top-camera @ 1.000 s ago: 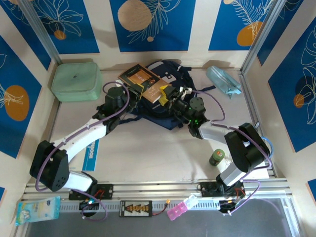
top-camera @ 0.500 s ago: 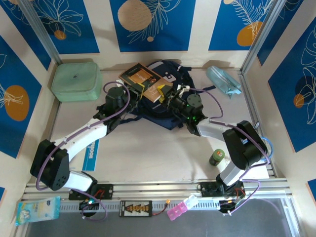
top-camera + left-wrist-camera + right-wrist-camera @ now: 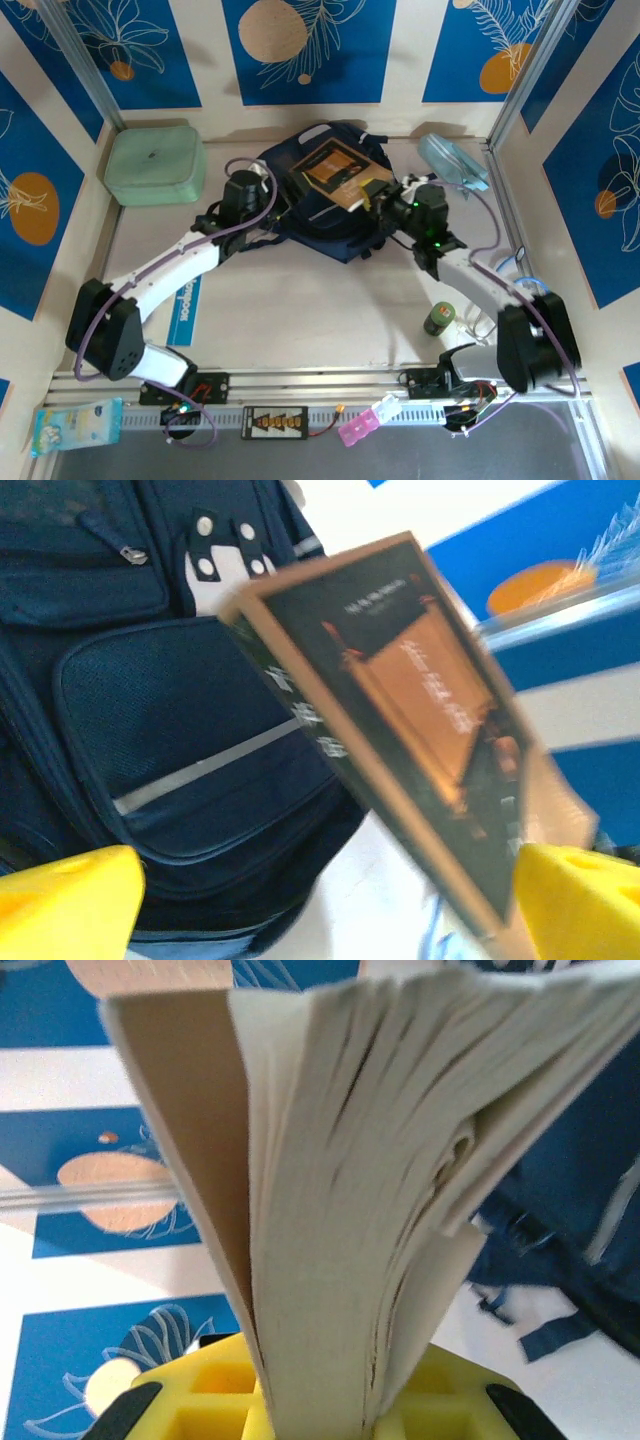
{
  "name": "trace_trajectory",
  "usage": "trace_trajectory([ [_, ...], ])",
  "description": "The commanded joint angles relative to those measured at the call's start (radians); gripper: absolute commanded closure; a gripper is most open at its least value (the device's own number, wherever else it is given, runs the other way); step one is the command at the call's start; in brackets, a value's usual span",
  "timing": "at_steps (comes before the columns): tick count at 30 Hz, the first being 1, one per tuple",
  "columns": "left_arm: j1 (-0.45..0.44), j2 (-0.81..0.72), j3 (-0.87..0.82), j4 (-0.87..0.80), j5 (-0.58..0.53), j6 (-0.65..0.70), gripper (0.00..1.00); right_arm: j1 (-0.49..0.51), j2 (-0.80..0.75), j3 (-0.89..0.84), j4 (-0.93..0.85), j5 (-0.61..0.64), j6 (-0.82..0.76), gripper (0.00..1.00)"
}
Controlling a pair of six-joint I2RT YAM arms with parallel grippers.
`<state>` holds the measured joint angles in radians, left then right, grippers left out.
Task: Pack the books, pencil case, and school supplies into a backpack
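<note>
Writing: pale characters run down the dark cover of the tan-brown book [image 3: 420, 710], too blurred to read.
Book look: tan border, dark cover picture with an orange-brown shape; the cream pages fan apart in the right wrist view.
Book place: raised and tilted over the backpack [image 3: 325, 228].
Right gripper [image 3: 375, 190]: clenched on the book's edge, pages squeezed between its yellow fingers.
Left gripper [image 3: 267, 195]: released, yellow fingertips [image 3: 70, 890] spread wide, at the backpack's left side.
Backpack look: navy fabric, white patch, pale stripe across the front pocket.
</note>
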<state>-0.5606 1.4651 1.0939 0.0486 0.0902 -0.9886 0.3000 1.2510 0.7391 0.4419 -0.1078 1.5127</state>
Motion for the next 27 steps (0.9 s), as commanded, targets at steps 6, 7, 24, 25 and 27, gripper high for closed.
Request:
trace_trajectory([
  [6, -0.086, 0.199, 0.234, -0.22, 0.012, 0.634, 0.0, -0.207, -0.302, 0.005, -0.473, 0.027, -0.272, 0.88],
  [7, -0.096, 0.214, 0.229, -0.194, 0.006, 0.69, 0.0, -0.23, -0.329, 0.005, -0.515, 0.023, -0.288, 0.88],
  [24, -0.149, 0.657, 0.67, -0.543, 0.02, 1.084, 0.21, -0.326, -0.52, 0.001, -0.875, 0.02, -0.419, 0.88],
  [25, -0.15, 0.679, 0.696, -0.565, 0.008, 1.09, 0.24, -0.329, -0.525, 0.004, -0.882, 0.02, -0.419, 0.88],
  [27, -0.151, 0.717, 0.741, -0.602, -0.012, 1.094, 0.29, -0.334, -0.532, 0.01, -0.892, 0.019, -0.422, 0.88],
])
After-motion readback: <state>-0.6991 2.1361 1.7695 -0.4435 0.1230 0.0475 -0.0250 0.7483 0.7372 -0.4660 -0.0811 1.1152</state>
